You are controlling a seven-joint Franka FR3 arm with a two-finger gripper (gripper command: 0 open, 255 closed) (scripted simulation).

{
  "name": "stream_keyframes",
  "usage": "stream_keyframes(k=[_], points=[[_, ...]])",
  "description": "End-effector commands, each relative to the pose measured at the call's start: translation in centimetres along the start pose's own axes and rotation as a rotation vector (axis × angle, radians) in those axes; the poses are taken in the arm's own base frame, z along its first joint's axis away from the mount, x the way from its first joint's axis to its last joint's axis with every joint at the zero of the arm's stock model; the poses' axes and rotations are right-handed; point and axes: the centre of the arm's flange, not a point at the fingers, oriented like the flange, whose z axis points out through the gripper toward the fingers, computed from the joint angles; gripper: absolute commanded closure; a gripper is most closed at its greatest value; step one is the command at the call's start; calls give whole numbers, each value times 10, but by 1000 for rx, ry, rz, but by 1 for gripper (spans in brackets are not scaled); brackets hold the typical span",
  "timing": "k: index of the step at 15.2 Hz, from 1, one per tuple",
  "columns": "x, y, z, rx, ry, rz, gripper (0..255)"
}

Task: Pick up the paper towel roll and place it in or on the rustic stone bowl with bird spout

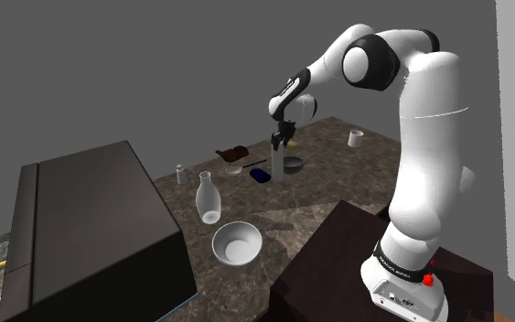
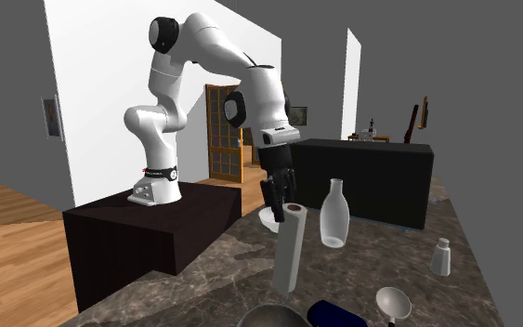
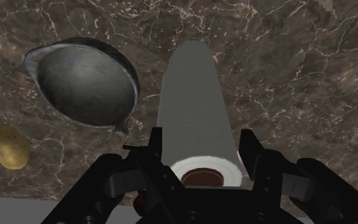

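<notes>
The paper towel roll (image 3: pixel 193 102) is a slim white roll with a brown core, standing on the dark marble counter (image 3: pixel 298 76). In the second exterior view the paper towel roll (image 2: pixel 288 251) leans slightly. My black gripper (image 3: pixel 201 145) is at its top end, with one finger pressed against each side. From the shoulder view the gripper (image 1: pixel 283 135) caps the roll (image 1: pixel 278 160). The stone bowl (image 3: pixel 85 79) is dark grey with a small spout and sits right beside the roll's base. The same bowl (image 1: pixel 292 166) is just to the shoulder view's right of the roll.
A potato (image 3: pixel 9 147) lies beyond the bowl. A white bottle (image 1: pixel 209 197), a white bowl (image 1: pixel 237 242), a small shaker (image 1: pixel 180 174), a blue object (image 1: pixel 260 174) and a cup (image 1: pixel 356 138) stand around the counter. A large dark box (image 1: pixel 91 229) is at the shoulder view's left.
</notes>
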Motion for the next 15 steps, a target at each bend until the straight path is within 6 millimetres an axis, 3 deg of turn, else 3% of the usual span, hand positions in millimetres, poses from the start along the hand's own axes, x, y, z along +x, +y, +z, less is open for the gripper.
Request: stream_keyframes(k=[1,15], points=[[1,0,-11,0,0,0,255],[16,0,-83,0,0,0,255]])
